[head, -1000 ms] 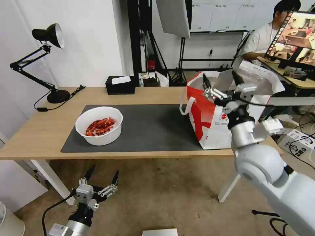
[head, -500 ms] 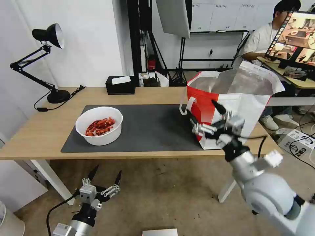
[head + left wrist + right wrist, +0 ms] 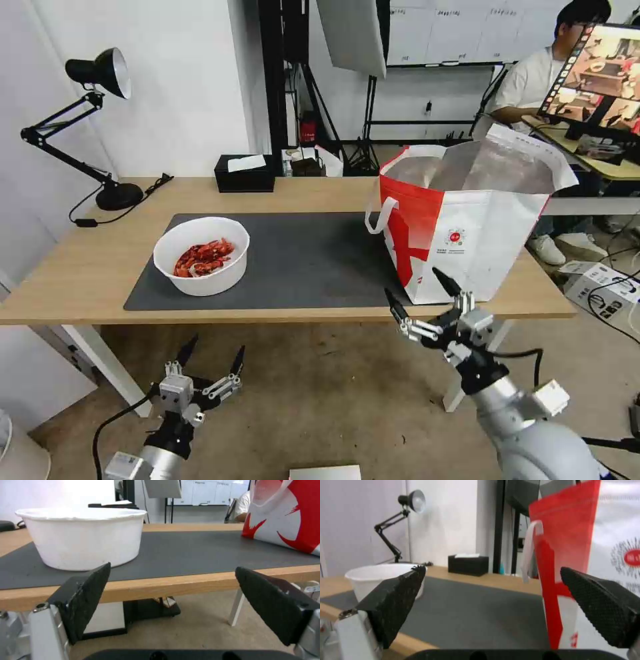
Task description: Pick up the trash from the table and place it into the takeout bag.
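White wall (image 3: 180, 87) at back w/ black desk lamp (image 3: 93, 73). Brown floor (image 3: 320, 393). Black stand poles (image 3: 280, 73), whiteboard (image 3: 460, 30), monitor (image 3: 597, 73) on side desk.

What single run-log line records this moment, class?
right gripper: open, empty, above table level by takeout bag | left gripper: open, low | bowl of crayfish shells: on mat

takeout bag (image 3: 467, 227) contents hidden, logo (image 3: 455, 237) text perhaps too small

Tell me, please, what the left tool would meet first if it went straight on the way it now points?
Probably the white bowl. The open left tool sits just above tabletop height, aimed over the wooden edge, with the white bowl on the dark mat beyond. Depth is unclear, so it might pass just beside it.
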Available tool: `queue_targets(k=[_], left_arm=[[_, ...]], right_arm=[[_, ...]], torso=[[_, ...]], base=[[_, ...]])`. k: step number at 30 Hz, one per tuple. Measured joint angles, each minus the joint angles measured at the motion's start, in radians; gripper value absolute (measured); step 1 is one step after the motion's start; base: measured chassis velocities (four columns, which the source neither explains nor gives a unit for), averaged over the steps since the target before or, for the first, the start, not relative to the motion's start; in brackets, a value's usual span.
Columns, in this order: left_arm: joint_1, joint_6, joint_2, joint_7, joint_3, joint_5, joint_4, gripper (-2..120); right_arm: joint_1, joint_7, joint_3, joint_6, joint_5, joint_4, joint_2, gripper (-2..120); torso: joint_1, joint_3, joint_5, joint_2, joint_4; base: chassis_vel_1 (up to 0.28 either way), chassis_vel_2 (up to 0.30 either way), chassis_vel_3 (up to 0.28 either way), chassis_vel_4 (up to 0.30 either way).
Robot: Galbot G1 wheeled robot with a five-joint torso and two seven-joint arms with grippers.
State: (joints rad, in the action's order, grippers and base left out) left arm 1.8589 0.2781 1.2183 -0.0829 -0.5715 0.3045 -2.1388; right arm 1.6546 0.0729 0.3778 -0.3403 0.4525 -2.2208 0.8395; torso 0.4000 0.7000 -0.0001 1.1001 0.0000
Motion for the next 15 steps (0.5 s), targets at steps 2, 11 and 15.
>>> queue_targets(k=[2,11,15], left_arm=[[0.0,0.002,-0.002,0.0,-0.002,0.002,0.0,100],[0.003,0.005,-0.006,0.0,-0.006,0.005,0.0,100],[0.003,0.005,-0.007,0.0,-0.006,0.006,0.0,100]], right_arm=[[0.035,0.001,0.001,-0.021,-0.038,0.024,0.025,100],[0.112,0.111,-0.015,-0.019,-0.153,0.065,0.097,100],[0.142,0.175,-0.023,-0.009,-0.188,0.074,0.128,100]], torso=[[0.0,0.0,-0.0001,0.0,0.0],[0.0,0.0,0.0,0.0,0.0],[0.0,0.0,0.0,0.0,-0.0001]], base=[[0.0,0.0,0.0,0.0],[0.0,0.0,0.0,0.0],[0.0,0.0,0.0,0.0]])
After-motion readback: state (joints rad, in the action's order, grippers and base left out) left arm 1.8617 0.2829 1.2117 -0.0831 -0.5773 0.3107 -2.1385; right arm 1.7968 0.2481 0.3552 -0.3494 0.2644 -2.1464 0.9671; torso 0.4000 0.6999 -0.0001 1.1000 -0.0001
